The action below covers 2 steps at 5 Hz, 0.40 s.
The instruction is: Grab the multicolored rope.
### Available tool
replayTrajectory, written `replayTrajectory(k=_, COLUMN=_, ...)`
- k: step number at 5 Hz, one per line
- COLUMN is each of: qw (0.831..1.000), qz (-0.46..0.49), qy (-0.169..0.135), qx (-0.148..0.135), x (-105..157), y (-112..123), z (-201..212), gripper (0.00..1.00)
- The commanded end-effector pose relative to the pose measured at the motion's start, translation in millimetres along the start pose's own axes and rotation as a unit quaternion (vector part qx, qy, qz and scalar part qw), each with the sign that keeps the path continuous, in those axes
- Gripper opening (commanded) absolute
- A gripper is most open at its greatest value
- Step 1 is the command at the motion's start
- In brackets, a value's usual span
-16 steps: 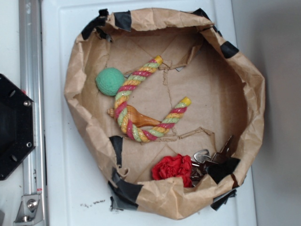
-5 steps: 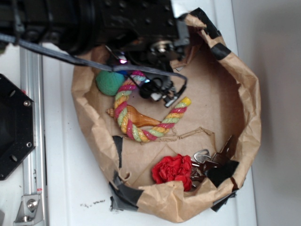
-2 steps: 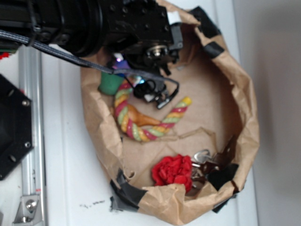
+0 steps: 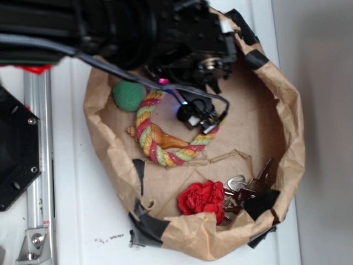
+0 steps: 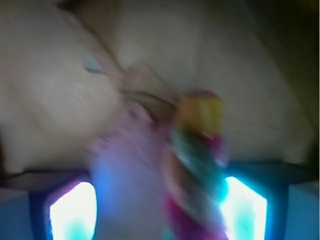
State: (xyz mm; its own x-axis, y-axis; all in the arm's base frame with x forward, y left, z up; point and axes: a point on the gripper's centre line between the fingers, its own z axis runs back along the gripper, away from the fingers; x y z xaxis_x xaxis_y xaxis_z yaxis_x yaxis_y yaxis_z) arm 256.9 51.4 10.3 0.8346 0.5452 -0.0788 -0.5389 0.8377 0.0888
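The multicolored rope (image 4: 144, 124) lies U-curved on the floor of a brown paper bag (image 4: 292, 138), with pink-red, yellow and pale green strands. My gripper (image 4: 202, 120) hangs over the rope's upper end and hides its tip. The wrist view is blurred. It shows the rope's end (image 5: 197, 150) standing between my two lit fingers, closer to the right finger (image 5: 243, 207) than to the left one (image 5: 72, 210). My gripper (image 5: 157, 210) is open, with a wide gap left of the rope.
A green knitted ball (image 4: 129, 95) sits by the rope's left end. An orange shell (image 4: 165, 138) lies inside the U. A red cloth flower (image 4: 203, 199) and keys (image 4: 242, 187) lie at the bag's front. A black base (image 4: 16, 149) and metal rail (image 4: 38, 165) stand left.
The arm has come down from above into the bag, so the gripper now sits over the rope's upper end. The rope has not visibly moved.
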Motion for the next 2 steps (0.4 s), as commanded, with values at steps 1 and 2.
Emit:
replayTrajectory(k=1, qw=1.000, qz=-0.004, qy=0.005, qx=0.018, x=-18.2, y=5.4, z=-14.6, gripper=0.00)
replayTrajectory(k=2, qw=1.000, qz=-0.001, qy=0.004, qx=0.016, x=-17.5, y=7.9, z=-11.7, gripper=0.00)
